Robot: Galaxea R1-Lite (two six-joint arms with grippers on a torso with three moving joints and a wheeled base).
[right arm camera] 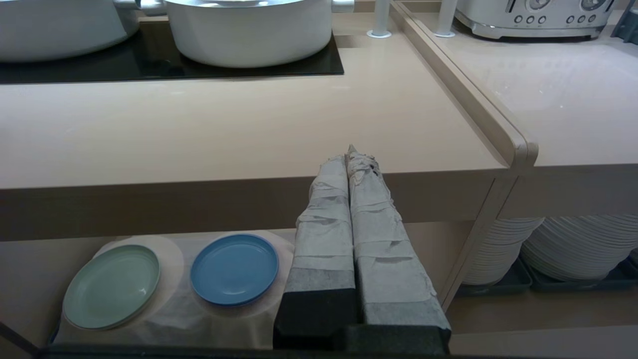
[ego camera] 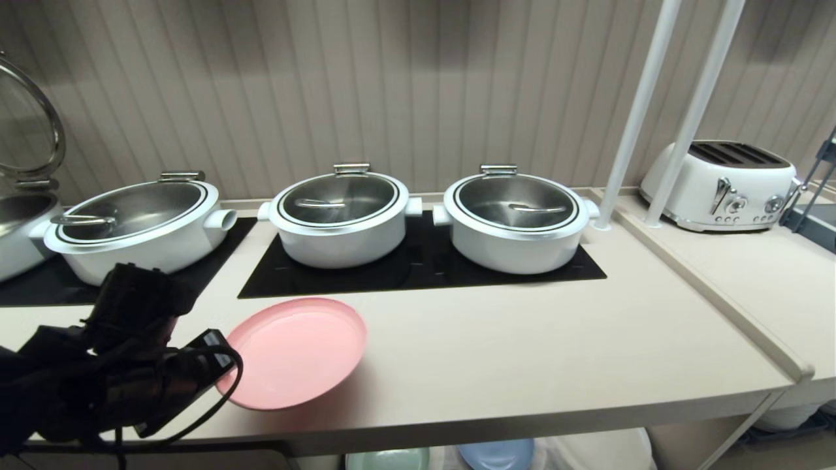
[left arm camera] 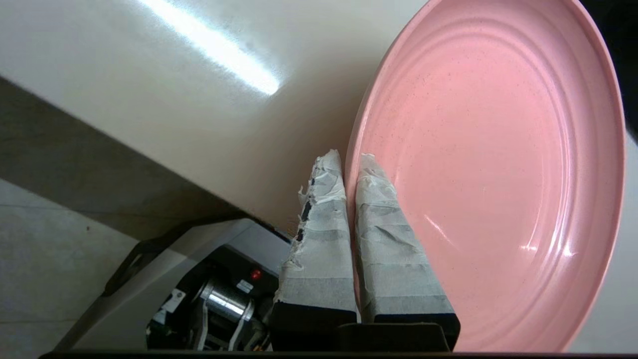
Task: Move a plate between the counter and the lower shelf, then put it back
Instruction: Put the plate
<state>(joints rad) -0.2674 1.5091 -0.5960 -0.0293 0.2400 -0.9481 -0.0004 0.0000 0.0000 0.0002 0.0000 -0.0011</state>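
The pink plate (ego camera: pixel 294 352) is over the front left part of the beige counter (ego camera: pixel 522 352), slightly tilted, with a shadow under its right side. I cannot tell whether it touches the top. My left gripper (ego camera: pixel 219 352) is shut on the plate's left rim. In the left wrist view its taped fingertips (left arm camera: pixel 349 159) pinch the rim of the plate (left arm camera: pixel 488 164), one finger inside and one outside. My right gripper (right arm camera: pixel 351 154) is shut and empty in front of the counter's edge (right arm camera: pixel 199 204). The lower shelf (right arm camera: pixel 164 319) below has a white cloth on it.
On that cloth lie a blue plate (right arm camera: pixel 234 269) and a mint-green plate (right arm camera: pixel 112 286). Three white lidded pots (ego camera: pixel 339 215) stand on black cooktop panels (ego camera: pixel 418 274) behind the pink plate. A toaster (ego camera: pixel 718 186) and two white poles (ego camera: pixel 637 111) are at the right. White plates (right arm camera: pixel 573 244) are stacked below.
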